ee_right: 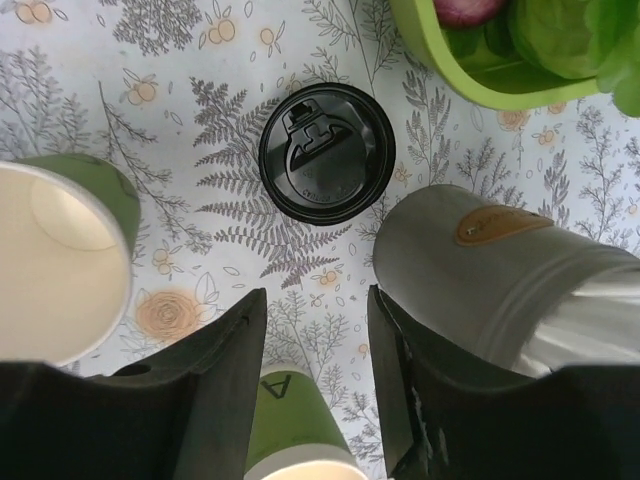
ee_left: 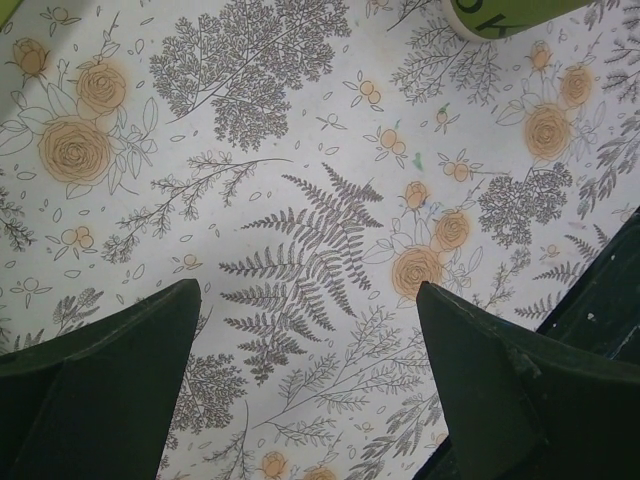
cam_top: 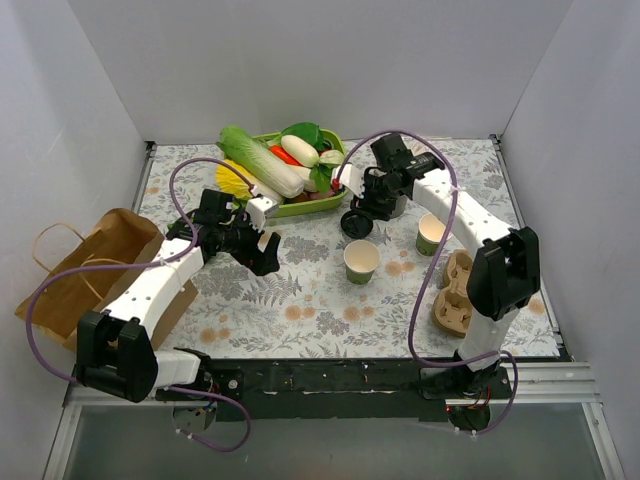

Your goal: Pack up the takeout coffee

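Note:
A loose round black lid lies flat on the floral tablecloth just in front of the vegetable tray. In the right wrist view the lid (ee_right: 327, 152) lies ahead of my fingertips. My right gripper (cam_top: 365, 207) hangs just above and behind it, half open, closing and still empty (ee_right: 317, 300), beside the grey straw holder (ee_right: 480, 270). My left gripper (cam_top: 268, 255) is open and empty (ee_left: 308, 295) over bare tablecloth, left of the cups.
Two lidless green cups (cam_top: 361, 261) (cam_top: 431, 234) stand near the lid. A cardboard cup carrier (cam_top: 452, 293) lies at the right. A brown paper bag (cam_top: 110, 270) lies at the left. A green tray (cam_top: 300, 208) of vegetables sits at the back.

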`<state>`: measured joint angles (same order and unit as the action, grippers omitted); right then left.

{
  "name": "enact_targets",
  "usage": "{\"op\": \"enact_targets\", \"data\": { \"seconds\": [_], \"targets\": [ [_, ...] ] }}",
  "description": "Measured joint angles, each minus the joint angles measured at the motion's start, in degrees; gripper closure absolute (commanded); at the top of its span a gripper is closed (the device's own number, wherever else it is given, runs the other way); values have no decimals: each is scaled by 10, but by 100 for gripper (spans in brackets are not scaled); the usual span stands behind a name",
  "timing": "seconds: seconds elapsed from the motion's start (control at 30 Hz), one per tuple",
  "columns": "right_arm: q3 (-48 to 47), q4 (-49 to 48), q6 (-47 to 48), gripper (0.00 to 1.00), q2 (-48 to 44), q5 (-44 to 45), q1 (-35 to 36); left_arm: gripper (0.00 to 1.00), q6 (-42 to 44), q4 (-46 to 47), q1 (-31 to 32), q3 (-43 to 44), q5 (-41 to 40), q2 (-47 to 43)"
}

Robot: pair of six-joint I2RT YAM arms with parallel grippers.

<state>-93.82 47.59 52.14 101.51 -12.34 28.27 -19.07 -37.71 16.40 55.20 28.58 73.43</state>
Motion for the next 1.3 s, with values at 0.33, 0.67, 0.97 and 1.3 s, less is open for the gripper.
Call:
{"op": "enact_targets", "data": {
  "seconds": [0.33,0.67,0.97,1.3],
  "targets": [
    [37,-29,87,52,57,15,0,10,-24,0,0,0,24,-12],
    [37,-32,155,53,106,-17,0,10,-26,-5,0,0,26,-8],
    [32,-28,169,53,141,-31,0,10,-29,-7,0,0,27,10],
    [16,-12,161,47,137,-43,0,20,-83,21,0,4,41,20]
  ]
}}
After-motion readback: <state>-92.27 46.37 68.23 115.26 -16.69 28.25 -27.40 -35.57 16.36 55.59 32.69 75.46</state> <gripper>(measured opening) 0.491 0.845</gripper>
